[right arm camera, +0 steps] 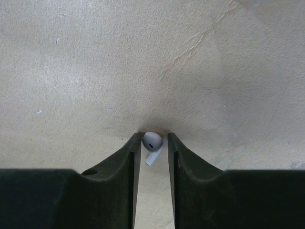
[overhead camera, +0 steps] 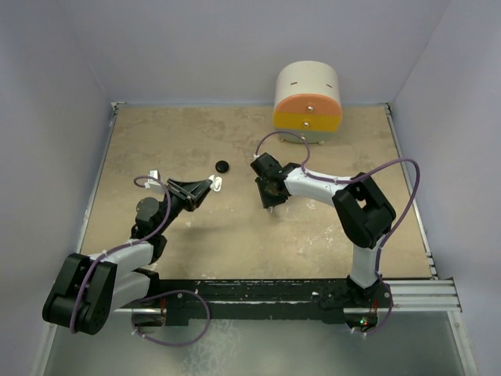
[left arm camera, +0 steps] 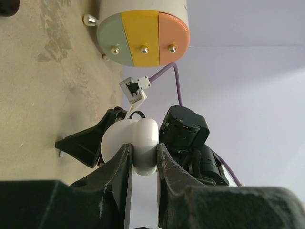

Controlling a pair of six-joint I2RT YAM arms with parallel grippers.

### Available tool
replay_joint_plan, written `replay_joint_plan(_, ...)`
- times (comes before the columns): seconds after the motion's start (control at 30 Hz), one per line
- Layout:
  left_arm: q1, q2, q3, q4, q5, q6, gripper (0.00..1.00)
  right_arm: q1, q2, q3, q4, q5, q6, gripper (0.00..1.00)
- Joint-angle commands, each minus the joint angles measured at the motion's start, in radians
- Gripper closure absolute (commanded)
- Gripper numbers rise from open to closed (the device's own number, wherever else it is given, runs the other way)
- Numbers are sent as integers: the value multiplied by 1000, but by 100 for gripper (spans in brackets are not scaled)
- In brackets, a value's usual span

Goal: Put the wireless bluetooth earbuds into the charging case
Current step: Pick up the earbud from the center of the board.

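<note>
A white earbud (right arm camera: 152,141) with a short stem lies on the tan table. My right gripper (right arm camera: 153,137) points down over it. Its jaws stand narrowly open on either side, the left finger touching the bud and a small gap at the right. In the top view the right gripper (overhead camera: 270,204) is at mid-table and a bit of the bud shows at its fingertips. My left gripper (left arm camera: 143,157) is shut on the white charging case (left arm camera: 142,138) and holds it off the table. It also shows in the top view (overhead camera: 208,186) with the case (overhead camera: 218,183) at its tips. No other earbuds show.
A small black round disc (overhead camera: 222,165) lies behind the two grippers. A round drawer box (overhead camera: 308,98) with orange and yellow fronts stands at the back wall and also shows in the left wrist view (left arm camera: 143,33). Walls enclose the table.
</note>
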Motion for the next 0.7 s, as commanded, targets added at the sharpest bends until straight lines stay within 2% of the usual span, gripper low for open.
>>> replay_joint_plan(0.0,13,-2,-2,78,19,-6,100,8,30,-8,-42,-3,20,71)
replay_joint_plan(0.3,18,-2,-4,77,21,-6,100,9,22,-11,-45,0,25,77)
replay_joint_plan(0.43,19,-5,-2,75,22,-4,100,8,21,-7,-45,5,25,85)
replay_joint_plan(0.53,19,-2,-2,70,23,-3,100,9,12,6,-43,21,26,96)
replay_joint_plan(0.67,19,-2,5,59,29,0,100,8,-38,33,-31,48,30,100)
